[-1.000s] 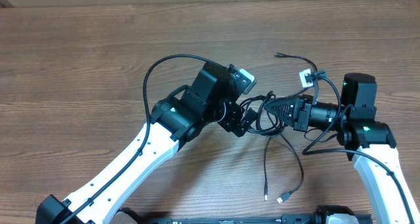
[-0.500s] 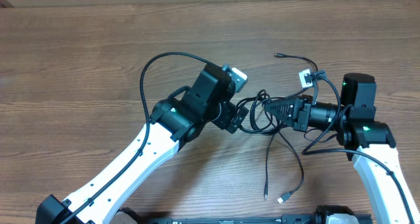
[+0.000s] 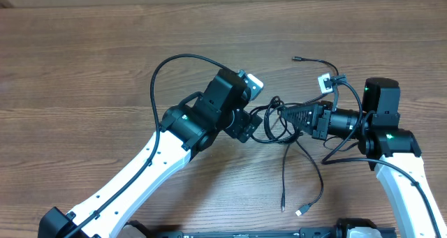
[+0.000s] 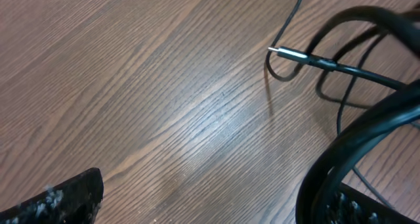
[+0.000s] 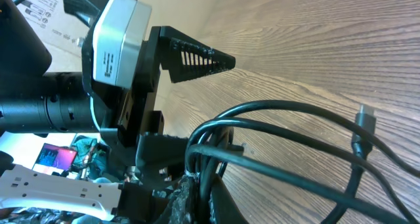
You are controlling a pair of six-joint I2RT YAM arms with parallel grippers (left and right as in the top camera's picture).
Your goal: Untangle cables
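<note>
The cables (image 3: 276, 125) are thin black cords bunched in a tangle between my two grippers at mid-table. Two loose ends trail toward the front edge, one ending in a small plug (image 3: 302, 211). My right gripper (image 3: 283, 115) points left and is shut on the cables (image 5: 275, 119), which loop out of its fingers (image 5: 197, 198). My left gripper (image 3: 250, 125) stands open right beside the tangle. In the left wrist view its fingers (image 4: 65, 198) are wide apart over bare wood, with cable loops (image 4: 367, 119) by the right one and a silver-tipped plug (image 4: 289, 52) beyond.
The wooden table (image 3: 105, 63) stretches to the left and back. Another thin black cord (image 3: 314, 59) lies behind the right arm, near its small white wrist camera. Thicker black wiring (image 3: 167, 67) arches over the left arm.
My left gripper has drawn back a little to the left and turned slightly, staying open. The right gripper holds still, and the cable loops have shifted slightly.
</note>
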